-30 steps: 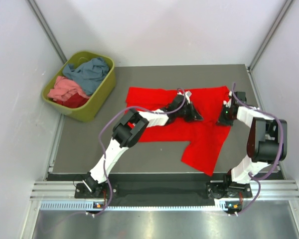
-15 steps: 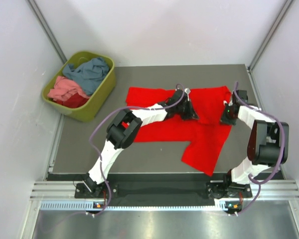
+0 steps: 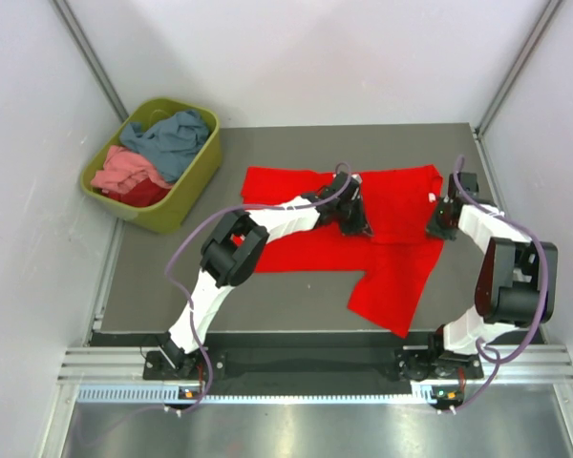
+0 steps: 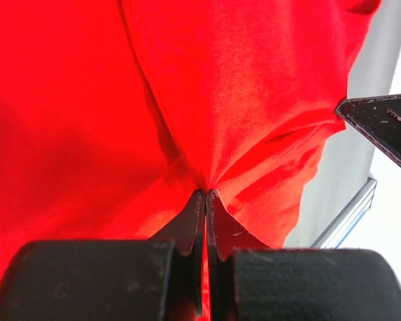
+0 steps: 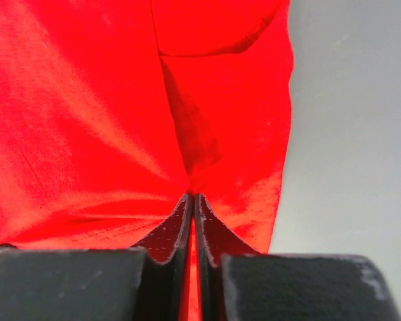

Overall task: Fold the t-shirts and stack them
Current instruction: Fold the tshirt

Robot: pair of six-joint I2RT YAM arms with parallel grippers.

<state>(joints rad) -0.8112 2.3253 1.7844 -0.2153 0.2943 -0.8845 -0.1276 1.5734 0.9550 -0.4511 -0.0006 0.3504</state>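
1. On the grey table point(image 3: 162, 277), spread mostly flat between the two arms: bright red t-shirt point(image 3: 401, 272), one flap reaching toward the near edge.
2. Near the shirt's middle, well in from the far hem: left gripper point(image 4: 206, 194), clenched tight on a pinch of the red cloth, fabric puckering into creases at the tips.
3. At the shirt's right edge: right gripper point(image 5: 191, 196), likewise clamped on a fold of the red cloth, bare table just beside.
4. At the far left, heaped in the olive-green tub point(image 3: 186, 200), well apart from both arms: blue-grey t-shirt point(image 3: 172, 138), salmon pink t-shirt point(image 3: 124, 172), darker red t-shirt point(image 3: 143, 194).
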